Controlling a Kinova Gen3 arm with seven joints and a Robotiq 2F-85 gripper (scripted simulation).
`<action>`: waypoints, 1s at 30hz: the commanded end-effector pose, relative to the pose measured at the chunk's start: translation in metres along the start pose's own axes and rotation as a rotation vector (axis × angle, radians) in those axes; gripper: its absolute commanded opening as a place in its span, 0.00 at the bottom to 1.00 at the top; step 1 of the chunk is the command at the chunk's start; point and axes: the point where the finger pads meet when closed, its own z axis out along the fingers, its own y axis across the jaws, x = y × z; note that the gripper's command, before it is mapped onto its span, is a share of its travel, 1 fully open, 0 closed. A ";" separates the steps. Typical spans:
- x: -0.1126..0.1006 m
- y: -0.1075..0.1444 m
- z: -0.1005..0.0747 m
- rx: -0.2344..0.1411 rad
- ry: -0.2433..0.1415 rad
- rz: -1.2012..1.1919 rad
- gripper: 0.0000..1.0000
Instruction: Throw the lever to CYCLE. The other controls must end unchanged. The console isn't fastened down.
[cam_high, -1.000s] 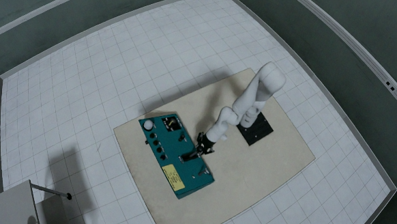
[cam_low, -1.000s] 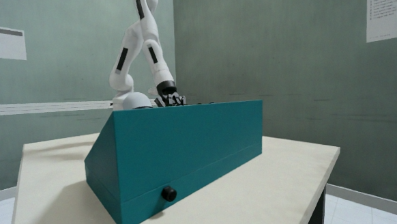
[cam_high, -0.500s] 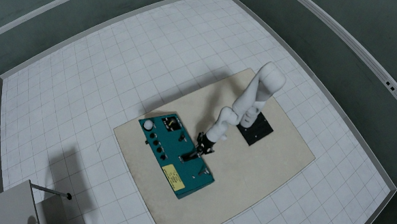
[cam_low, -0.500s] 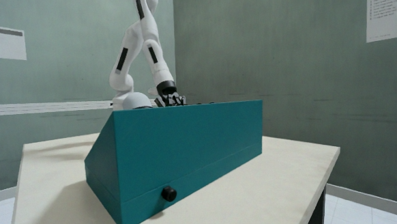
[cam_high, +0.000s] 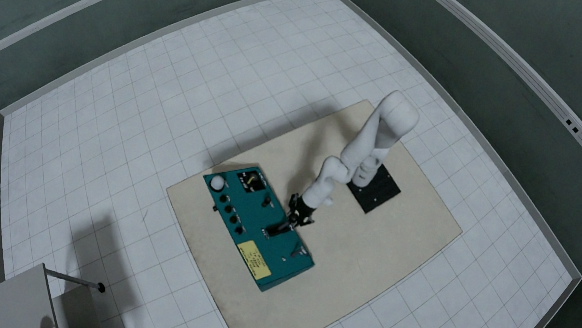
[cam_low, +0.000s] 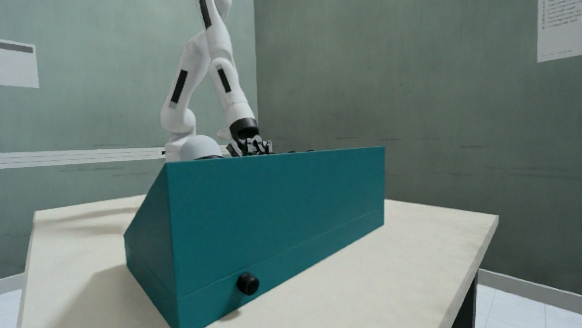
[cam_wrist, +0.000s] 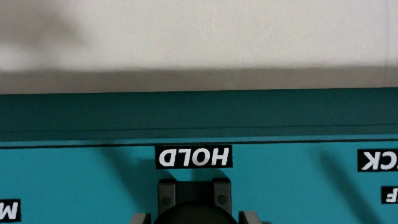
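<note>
The teal console lies on the beige table. Its lever sits on the right part of the sloped face. My gripper is shut on the lever. In the wrist view the lever's dark base sits at the bottom middle under the label HOLD, with my two fingertips just showing beside it. In the exterior view only the console's back shows, and my gripper reaches over its top edge.
On the console face are a white round knob, a dial with a gauge, a column of black buttons, a small toggle, a yellow label and a switch. My black base plate is to the right.
</note>
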 end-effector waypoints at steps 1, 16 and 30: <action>-0.001 0.000 0.000 0.000 -0.001 0.000 0.10; -0.004 0.000 -0.001 0.001 0.000 0.000 0.10; -0.012 0.000 -0.005 0.001 0.000 0.000 0.10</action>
